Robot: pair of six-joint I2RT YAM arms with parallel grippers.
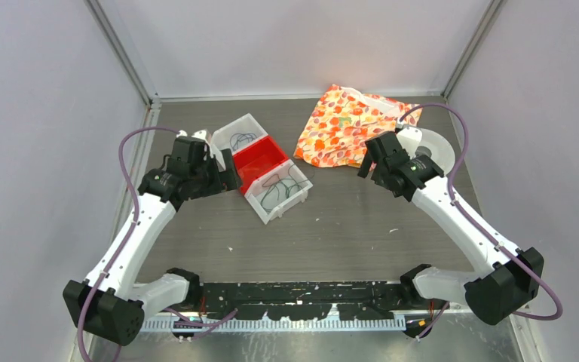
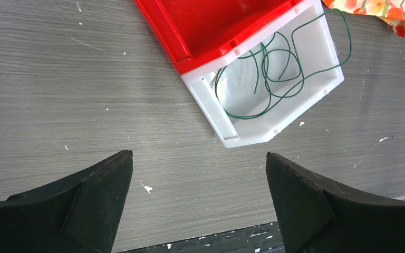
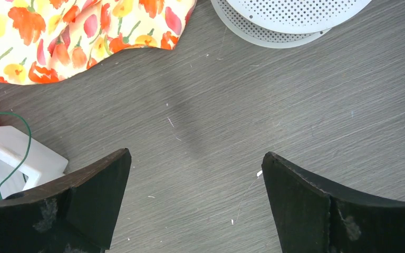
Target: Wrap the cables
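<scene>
Both arms hang over the bench point(image 2: 58, 95) and neither one holds anything. The left end effector point(image 2: 198, 158) has its two black fingers spread wide apart, with only bare bench between them. The right end effector point(image 3: 195, 154) is wide open too. The cables point(image 2: 266, 68) are thin dark green wires. They lie in loose loops inside a white tray point(image 2: 213, 108), which sits right against a red tray point(image 2: 211, 21). One loop hangs out over the far side of the white tray and onto the bench. The top view shows a second white tray point(image 1: 234, 127) on the other side of the red one, with more thin wire in it. A flowery cloth point(image 1: 343, 124) and a white disc full of little holes point(image 3: 290, 16) lie near the right arm. It looks like the job has not really begun, because no wire is picked up or wound. Next, the left end effector is the closer one, so it should probably go to the white tray, dip down, and pinch one wire. The wire is very thin, so the fingers must shut almost all the way and not bump the tray.
</scene>
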